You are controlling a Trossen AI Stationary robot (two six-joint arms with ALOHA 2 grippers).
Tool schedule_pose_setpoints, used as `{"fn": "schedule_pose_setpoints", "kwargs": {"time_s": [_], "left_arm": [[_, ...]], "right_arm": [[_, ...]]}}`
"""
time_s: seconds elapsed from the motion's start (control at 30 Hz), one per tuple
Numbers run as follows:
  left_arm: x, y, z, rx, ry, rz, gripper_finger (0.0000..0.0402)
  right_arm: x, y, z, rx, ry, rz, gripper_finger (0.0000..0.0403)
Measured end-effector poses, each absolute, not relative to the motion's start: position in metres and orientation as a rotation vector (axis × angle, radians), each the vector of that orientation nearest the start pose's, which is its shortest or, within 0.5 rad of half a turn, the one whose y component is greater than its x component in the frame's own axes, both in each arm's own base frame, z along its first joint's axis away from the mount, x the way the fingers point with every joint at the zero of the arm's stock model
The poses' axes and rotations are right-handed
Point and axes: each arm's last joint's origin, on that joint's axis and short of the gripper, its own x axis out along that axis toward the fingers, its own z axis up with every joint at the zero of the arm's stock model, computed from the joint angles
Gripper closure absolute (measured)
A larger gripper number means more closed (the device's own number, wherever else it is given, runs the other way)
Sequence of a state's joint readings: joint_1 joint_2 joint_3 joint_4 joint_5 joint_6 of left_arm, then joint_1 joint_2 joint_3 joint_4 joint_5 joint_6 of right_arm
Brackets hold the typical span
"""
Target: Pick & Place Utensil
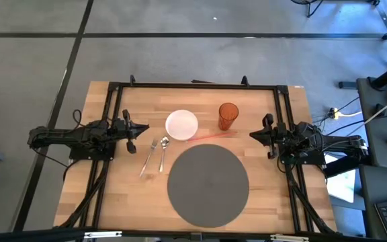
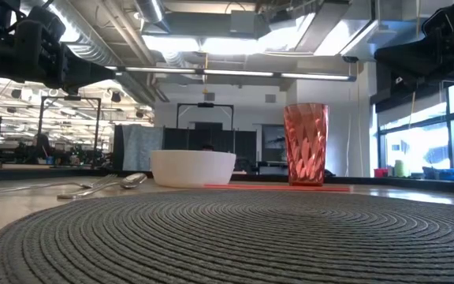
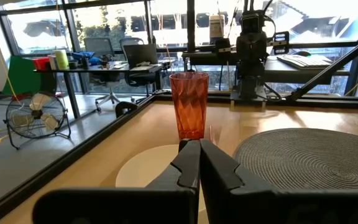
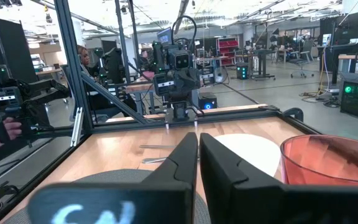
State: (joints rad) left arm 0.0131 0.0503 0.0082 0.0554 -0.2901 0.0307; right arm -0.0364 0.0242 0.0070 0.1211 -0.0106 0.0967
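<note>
Wooden tabletop [image 1: 123, 195] spreads under me, a round grey placemat [image 1: 207, 183] laid on its near half. My left gripper [image 1: 142, 130] hangs at the table's left edge with its fingers pressed together on nothing, and my right gripper [image 1: 254, 135] waits likewise closed at the right edge. Just beside the left gripper, toward the table's middle, lie the fork [image 1: 148, 156] and the spoon [image 1: 163, 152], side by side, their long axes running near to far with heads at the far end, close to the white bowl [image 1: 181, 124]. I judge the left arm much nearer. Farther right stands the orange tumbler [image 1: 228, 115].
</note>
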Motion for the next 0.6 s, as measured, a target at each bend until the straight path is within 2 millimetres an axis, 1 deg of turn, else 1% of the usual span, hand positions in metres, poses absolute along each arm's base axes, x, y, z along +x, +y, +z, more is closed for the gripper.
{"fn": "schedule_pose_setpoints", "kwargs": {"time_s": [0.33, 0.6], "left_arm": [[0.0990, 0.0095, 0.1677, 0.026, -0.009, 0.303, 0.0400], [0.0990, 0.0095, 0.1677, -0.077, -0.025, 0.301, 0.0400]], "right_arm": [[0.0982, -0.0033, 0.1756, 0.094, -0.105, -0.021, 0.0383], [0.0982, -0.0033, 0.1757, 0.103, -0.106, -0.020, 0.0383]]}}
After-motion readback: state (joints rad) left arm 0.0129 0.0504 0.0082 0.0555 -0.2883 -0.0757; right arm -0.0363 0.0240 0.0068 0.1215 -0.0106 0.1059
